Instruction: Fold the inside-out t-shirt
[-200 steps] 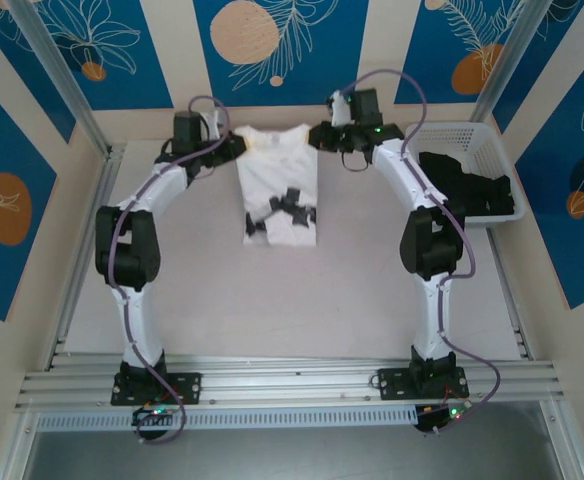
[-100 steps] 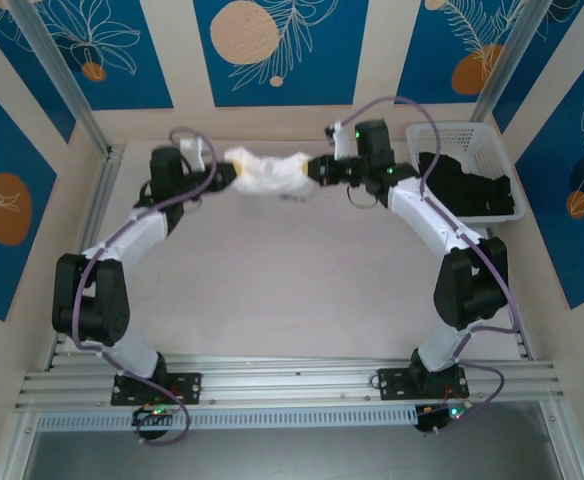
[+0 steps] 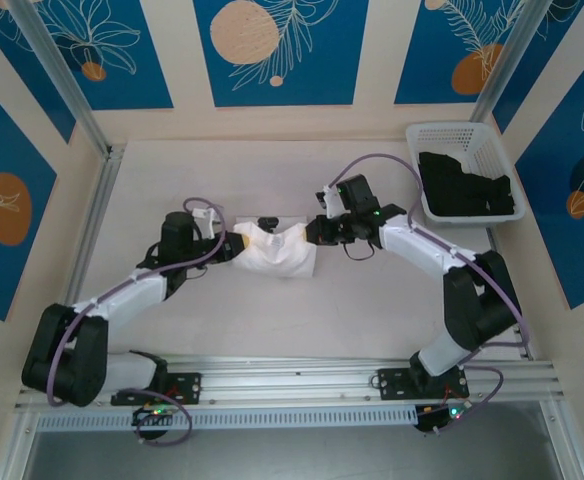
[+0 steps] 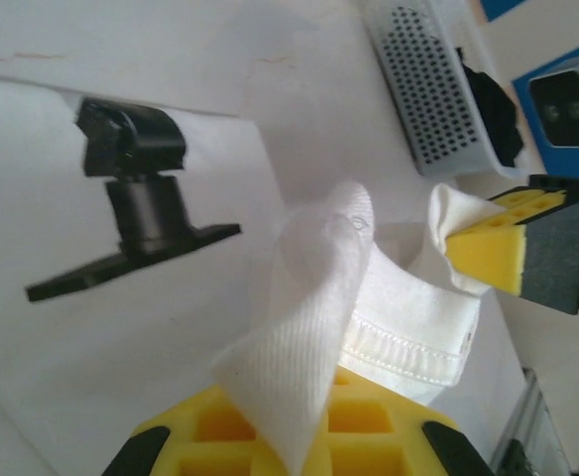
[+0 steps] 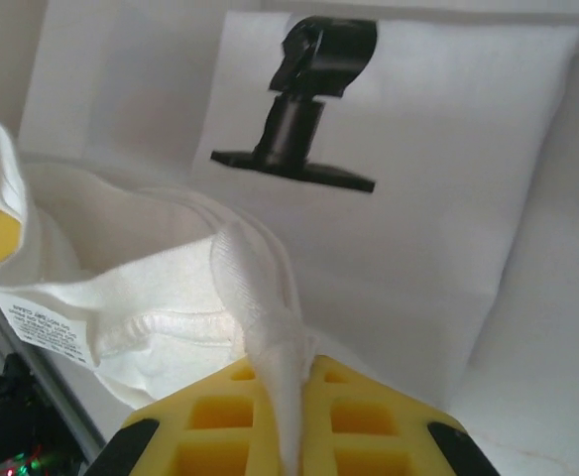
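Observation:
The white t-shirt lies partly flat at the table's middle, its other end held up between my grippers, with a black print showing at its far edge. My left gripper is shut on the shirt's left corner. My right gripper is shut on its right corner. In the left wrist view a ribbed fold of the t-shirt runs into the shut left gripper. In the right wrist view a twisted fold of the t-shirt is pinched in the right gripper, and a care label shows at the hem.
A white basket holding a black garment stands at the back right. Aluminium rails run along the near edge, and a post stands at the back left.
Both grippers have carried the shirt's held edge from the back of the table toward the near side, folding it over onto itself. Both arms have drawn back and lowered.

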Robot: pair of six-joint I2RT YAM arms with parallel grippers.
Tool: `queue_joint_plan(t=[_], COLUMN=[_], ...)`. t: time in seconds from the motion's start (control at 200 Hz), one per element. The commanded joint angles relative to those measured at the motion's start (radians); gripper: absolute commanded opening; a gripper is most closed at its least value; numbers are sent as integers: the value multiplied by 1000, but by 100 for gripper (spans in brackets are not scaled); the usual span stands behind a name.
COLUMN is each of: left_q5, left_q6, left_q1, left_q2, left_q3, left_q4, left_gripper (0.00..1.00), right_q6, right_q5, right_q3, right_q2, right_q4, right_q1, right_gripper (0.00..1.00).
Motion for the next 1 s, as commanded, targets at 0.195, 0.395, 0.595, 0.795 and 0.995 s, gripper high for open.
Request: queue_joint_plan(t=[0.195,0.395,0.595,0.795,0.995], left_q5=[-136,-126,-107,-76,-68], left_q6=[114,127,130,98,46], left_q1=[30,70,98,129,157], left_q2=[274,428,562,719,793], left_q3=[228,348,454,569,620], left_q4=[-112,-117,-111,-86,-59], left_gripper=[5,7,9,17,26], right_q6=[-41,-71,-92,-68,-57], right_q5=[83,72,52,53,37], right_q3=[271,419,598,825,1027], right_q2=[262,406,555,734,855], right_q4=[-113,-154,-221,-327,-405], right_q1=[-21,-48,-60,-72,-92], right_gripper=[0,1,3,6,16])
